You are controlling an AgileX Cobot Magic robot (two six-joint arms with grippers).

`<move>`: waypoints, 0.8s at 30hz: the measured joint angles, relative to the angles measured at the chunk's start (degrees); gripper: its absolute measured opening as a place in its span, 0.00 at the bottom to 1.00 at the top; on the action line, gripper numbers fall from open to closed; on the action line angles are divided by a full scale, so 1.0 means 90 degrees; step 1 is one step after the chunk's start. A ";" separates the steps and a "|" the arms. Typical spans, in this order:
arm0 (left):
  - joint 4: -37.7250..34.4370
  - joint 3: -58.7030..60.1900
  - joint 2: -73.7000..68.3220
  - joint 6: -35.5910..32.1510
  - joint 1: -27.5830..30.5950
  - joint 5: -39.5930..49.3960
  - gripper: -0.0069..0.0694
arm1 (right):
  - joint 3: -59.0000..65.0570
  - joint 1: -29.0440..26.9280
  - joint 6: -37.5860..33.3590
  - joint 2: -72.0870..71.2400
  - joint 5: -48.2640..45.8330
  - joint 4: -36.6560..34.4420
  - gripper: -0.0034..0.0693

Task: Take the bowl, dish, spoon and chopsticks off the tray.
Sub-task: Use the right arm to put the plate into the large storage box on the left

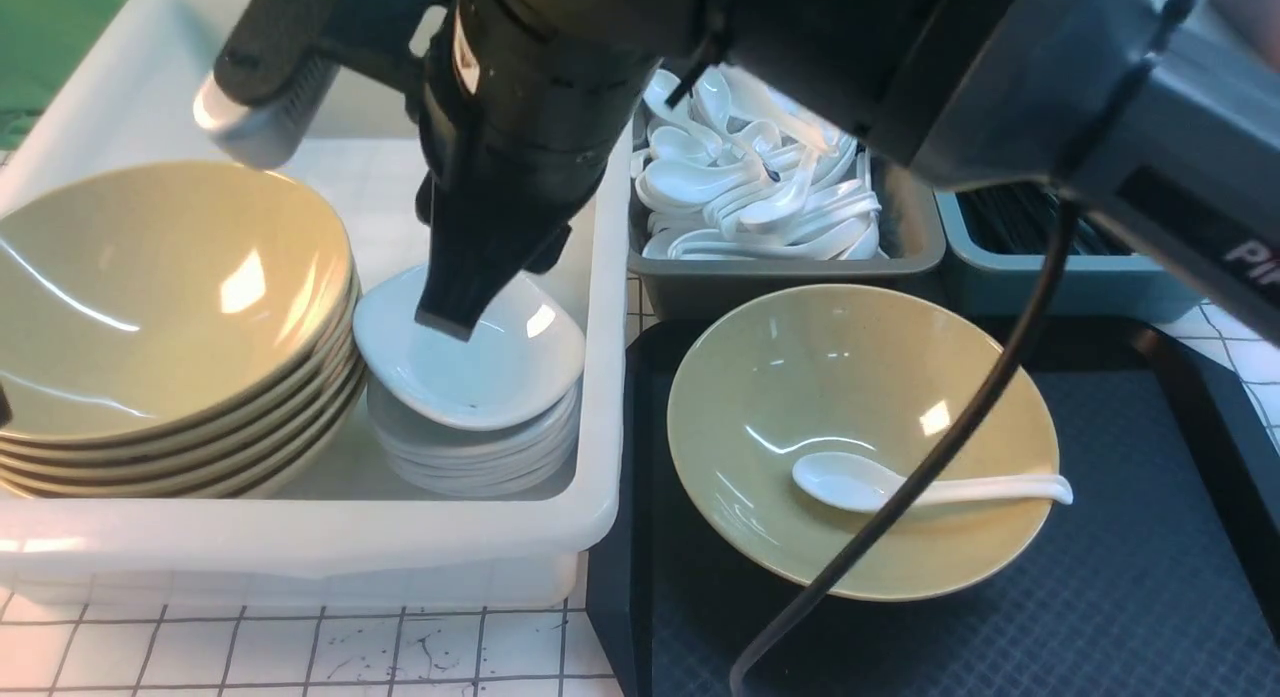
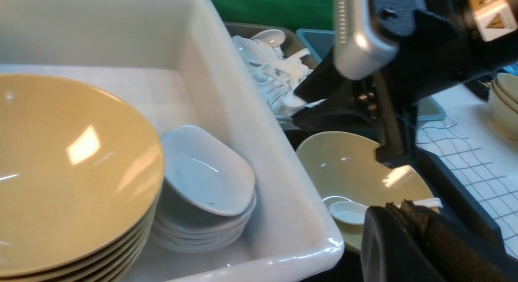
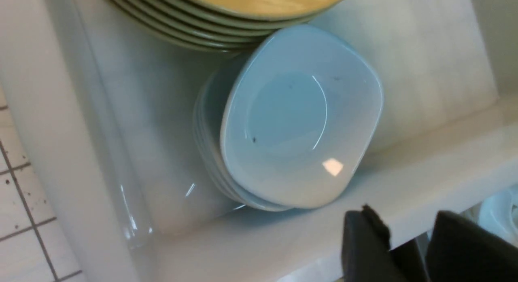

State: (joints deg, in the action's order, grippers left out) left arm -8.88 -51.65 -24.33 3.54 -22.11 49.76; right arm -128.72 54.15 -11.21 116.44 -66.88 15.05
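The white dish (image 1: 500, 372) (image 2: 206, 172) (image 3: 299, 116) lies tilted on top of a stack of like dishes in the white bin. My right gripper (image 1: 455, 322) (image 3: 404, 217) hangs just over it, open, nothing between its fingers. The yellow bowl (image 1: 860, 397) (image 2: 348, 164) stands on the black tray (image 1: 1100, 597) with the white spoon (image 1: 860, 482) (image 2: 348, 212) lying in it. Black chopsticks (image 1: 1020, 222) lie in the blue-grey bin at the back right. My left gripper (image 2: 400, 205) is shut and empty, near the bin's front corner.
The white bin (image 1: 300, 547) also holds a stack of yellow bowls (image 1: 150, 297). A grey bin (image 1: 900, 267) full of white spoons stands behind the tray, beside the blue-grey bin (image 1: 1050, 277). My right arm's cable (image 1: 950, 447) hangs across the bowl.
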 joint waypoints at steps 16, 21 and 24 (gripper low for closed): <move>0.0357 0.0000 0.0000 0.0197 0.0000 -0.0005 0.09 | 0.0012 -0.0807 0.0706 0.1568 0.1721 -0.1820 0.08; 0.0417 0.0000 0.0000 0.0215 0.0000 -0.0064 0.09 | 0.0012 -0.0864 0.0563 0.1852 0.1871 -0.2300 0.08; 0.0432 0.0000 0.0000 0.0215 0.0000 -0.0091 0.09 | 0.0012 -0.0869 0.0536 0.1921 0.1913 -0.2329 0.08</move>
State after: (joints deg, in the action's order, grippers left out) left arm -4.99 -51.65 -24.33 5.48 -22.11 48.94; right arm -128.61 46.33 -6.39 133.73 -49.66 -5.91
